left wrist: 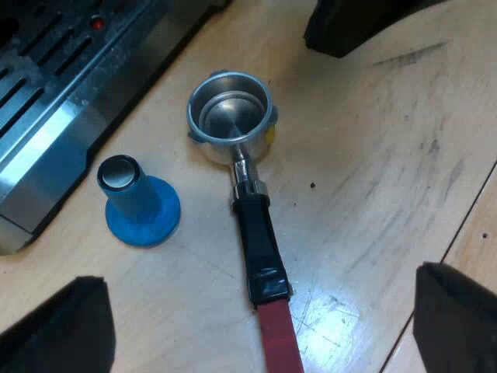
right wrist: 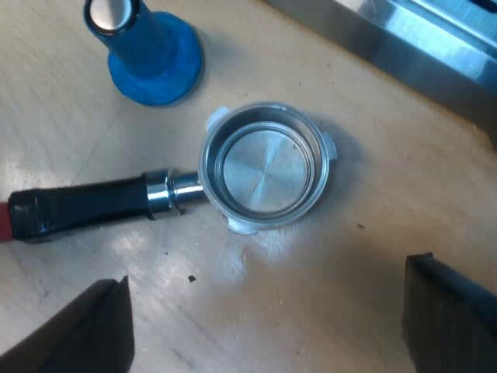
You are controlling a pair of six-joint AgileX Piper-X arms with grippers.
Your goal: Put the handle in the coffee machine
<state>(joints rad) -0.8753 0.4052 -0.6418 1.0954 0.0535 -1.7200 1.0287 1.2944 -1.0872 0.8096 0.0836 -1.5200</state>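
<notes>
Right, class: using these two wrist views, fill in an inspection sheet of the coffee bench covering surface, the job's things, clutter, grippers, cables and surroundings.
Surface: pale wood-look table, scuffed, with glare spots.
Job's things: metal holder lies loose on the table, basket empty and facing up, not in the espresso machine, whose steel front stands close by.
Clutter: blue tamper stands upright beside the basket, apart from it; a dark speck lies on the table.
Grippers: left gripper open, above the handle's red end; right gripper open, above the table beside the basket.
Cables: nothing seen.
Surroundings: dark shape beyond the basket is the right gripper.
</notes>
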